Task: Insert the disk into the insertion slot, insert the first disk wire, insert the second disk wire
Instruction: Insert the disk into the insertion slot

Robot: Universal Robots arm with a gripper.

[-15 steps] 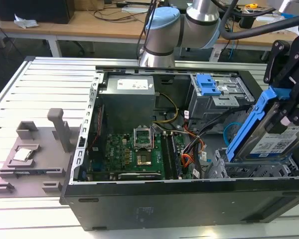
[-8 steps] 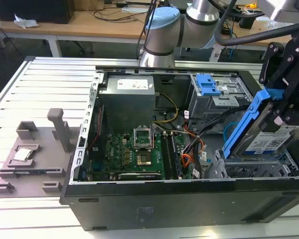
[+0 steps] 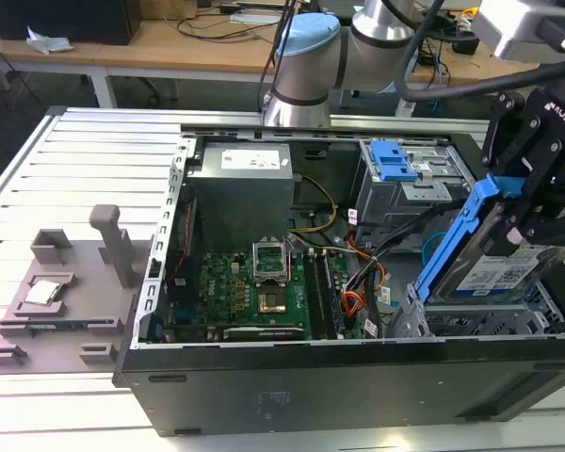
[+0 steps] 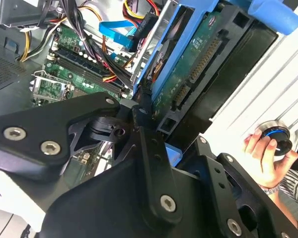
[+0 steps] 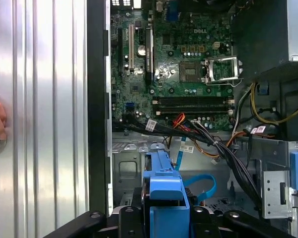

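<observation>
Blue-framed, stiff and likely heavy, the disk (image 3: 497,271) is held tight by its frame in the gripper (image 3: 529,218), with the insertion slot (image 3: 422,322) just below.

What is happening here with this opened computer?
The robot arm's gripper holds the disk, in its blue carrier, tilted above the insertion slot at the exterior view's right of the open computer case. The disk is not yet in the slot. The first disk wire and the second disk wire lie inside the case, not plugged into it. A person's hand rests on a round knob.
</observation>
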